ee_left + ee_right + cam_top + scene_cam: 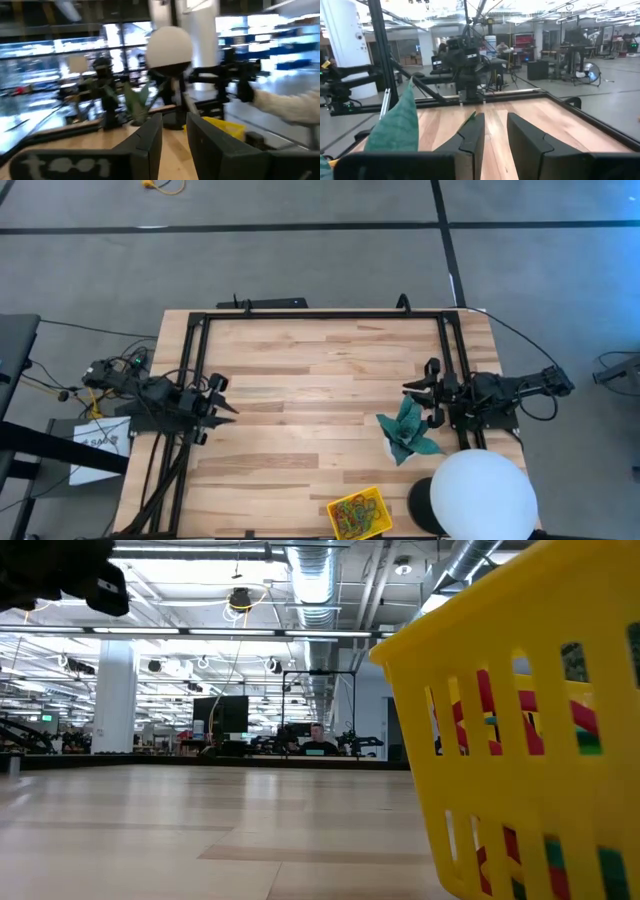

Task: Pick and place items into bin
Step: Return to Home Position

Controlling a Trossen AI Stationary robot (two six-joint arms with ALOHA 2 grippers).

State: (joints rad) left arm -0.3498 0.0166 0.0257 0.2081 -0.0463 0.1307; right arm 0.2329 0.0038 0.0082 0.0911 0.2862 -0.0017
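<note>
Left pincer [226, 397] of mine hangs at the table's [300, 380] left side, fingers slightly spread, holding nothing. At the near edge, right of middle, sits the yellow bin [381, 499] with the coloured bands [354, 516] heaped inside. Farther right stands a teal potted plant [408, 435]. Close by it is my right pincer [424, 392], also parted and empty. A white ball [484, 496] fills the near right corner.

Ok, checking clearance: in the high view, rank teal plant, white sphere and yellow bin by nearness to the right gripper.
From the right gripper:
1. Teal plant, just beside it.
2. White sphere, right front corner.
3. Yellow bin, front edge, middle.
</note>
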